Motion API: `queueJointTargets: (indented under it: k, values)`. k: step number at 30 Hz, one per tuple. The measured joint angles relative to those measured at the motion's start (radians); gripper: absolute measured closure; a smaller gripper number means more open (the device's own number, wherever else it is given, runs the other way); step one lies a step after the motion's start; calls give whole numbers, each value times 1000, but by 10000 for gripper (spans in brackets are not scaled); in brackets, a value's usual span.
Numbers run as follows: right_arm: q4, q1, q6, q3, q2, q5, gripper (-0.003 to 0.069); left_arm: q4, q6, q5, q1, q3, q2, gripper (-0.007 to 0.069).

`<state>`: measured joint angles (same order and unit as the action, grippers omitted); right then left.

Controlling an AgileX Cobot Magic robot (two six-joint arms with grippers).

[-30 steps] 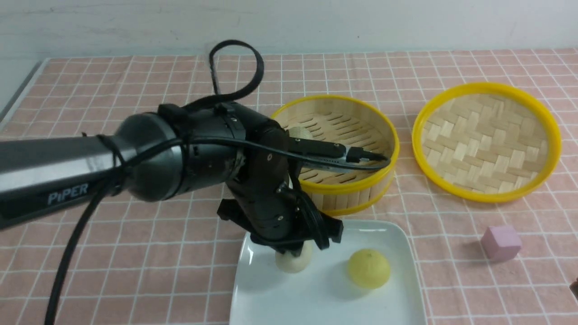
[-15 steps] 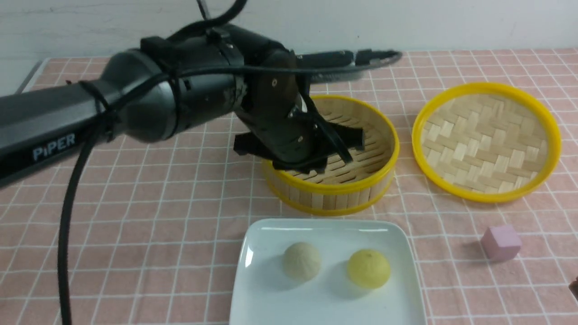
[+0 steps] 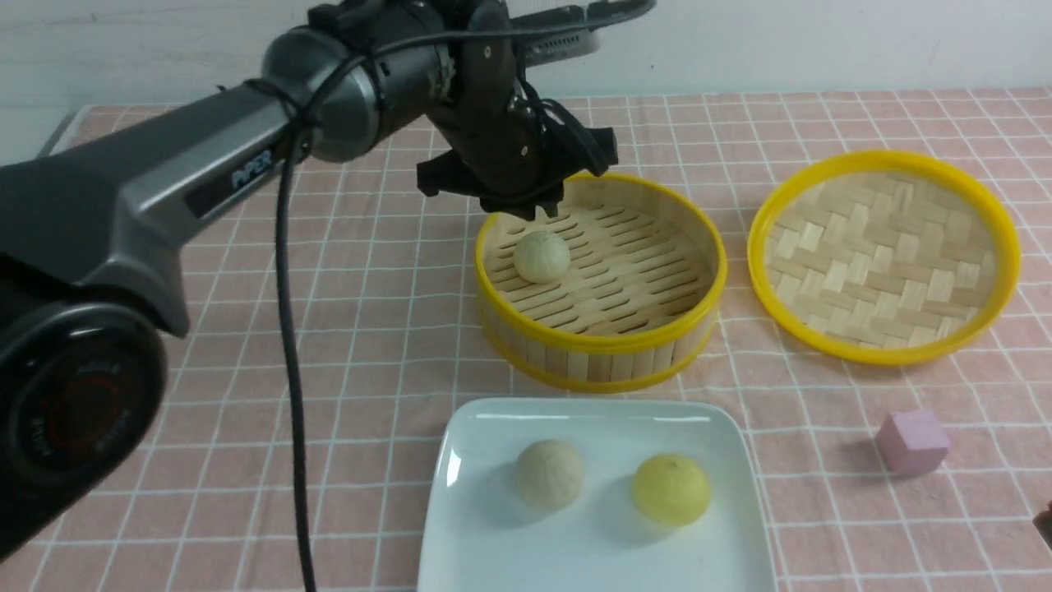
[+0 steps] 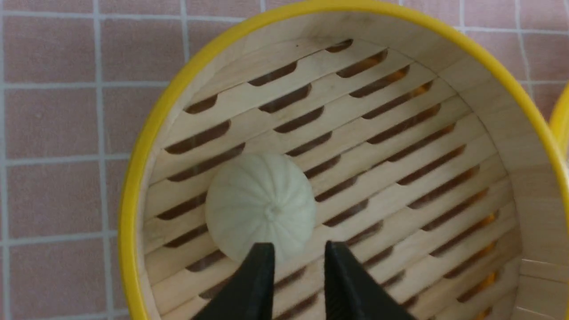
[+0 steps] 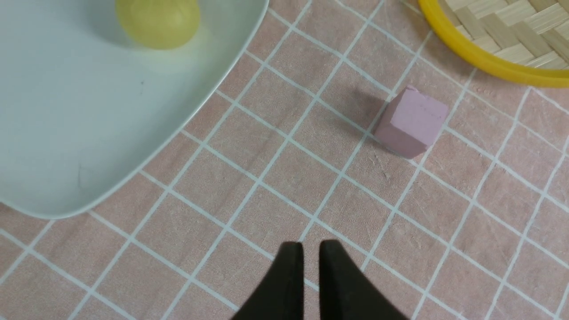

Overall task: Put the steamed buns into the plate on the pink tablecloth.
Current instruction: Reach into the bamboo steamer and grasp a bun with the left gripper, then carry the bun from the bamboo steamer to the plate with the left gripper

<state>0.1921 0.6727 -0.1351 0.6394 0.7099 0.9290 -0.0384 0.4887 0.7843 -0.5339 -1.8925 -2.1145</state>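
1. Pink tablecloth (image 3: 370,345): a salmon-pink cloth with a thin white grid. It covers the desk and carries every item listed below.
2. Plate (image 3: 592,551): a glossy white square plate with rounded corners. It lies at the near edge of the desk, just in front of the steamer basket.
3. Steamed buns: 3 small pleated domes.
   - The plated beige bun (image 3: 550,474) and the yellow bun (image 3: 671,489) sit side by side on the plate, apart from each other, with the yellow bun on the robot's right.
   - The basket bun (image 3: 542,256), pale beige, rests upright on the slatted floor of the steamer basket, toward its left side.
4. Steamer basket (image 3: 600,344): a round bamboo basket with a yellow rim, uncovered.
5. Lid (image 3: 883,255): a round woven bamboo lid with a yellow rim. It lies on the cloth to the right of the basket, without touching it.
6. Pink cube (image 3: 911,442): a small block alone on the cloth, right of the plate and nearer than the lid.
7. Left tool (image 4: 297,262): black, carried by the grey-and-black left arm (image 3: 164,189). It hangs above the basket's far-left rim, over the basket bun and clear of it. Its fingers are moderately apart and hold nothing.
8. Right tool (image 5: 311,253): it is over bare cloth beside the plate's corner, with the cube ahead of it. Its fingers are drawn almost together, leaving a thin slit, and hold nothing.
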Motion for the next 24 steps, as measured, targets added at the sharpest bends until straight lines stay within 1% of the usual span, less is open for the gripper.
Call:
queueJointTargets:
  k: [1,2,5,7,9,11,13,14,16,17,18,19,20,21,22,24]
  values:
    - [0,0,0,0,0,0,575,-20,0,-4,0,-1,-13,364]
    - [0,0,0,0,0,0,573,-45,0,-19,0,-2,-31,305]
    - [0,0,0,0,0,0,569,-76,0,-56,0,-2,-68,212]
    - [-2,0,0,0,0,0,568,-79,0,-86,0,-3,-89,180]
    - [-5,0,0,0,0,0,566,-75,0,-108,0,-4,-112,175]
    - [-5,0,0,0,0,-1,566,-63,4,-113,0,-4,-125,193]
    - [-5,0,0,0,0,-1,566,-38,27,-113,0,-4,-142,300]
    - [-5,0,0,0,0,-1,565,-31,34,-109,0,-7,-142,386]
    - [-5,0,0,0,0,-1,562,-26,35,-94,0,-15,-131,515]
    - [-5,0,0,0,0,-1,562,-26,33,-91,0,-16,-131,526]
    - [-5,0,0,0,0,-1,562,-20,23,-71,0,-24,-122,563]
    - [-5,0,0,0,0,-1,562,-13,13,-51,0,-30,-109,580]
    - [-7,0,0,0,0,-1,561,-7,-4,-25,0,-38,-98,590]
    - [-9,0,0,0,0,-1,559,-1,-38,43,-2,-61,-63,595]
    - [-9,0,0,0,0,-1,559,1,-42,43,-3,-61,-58,595]
    - [-10,0,0,0,0,-1,555,6,-91,134,-9,-93,20,595]
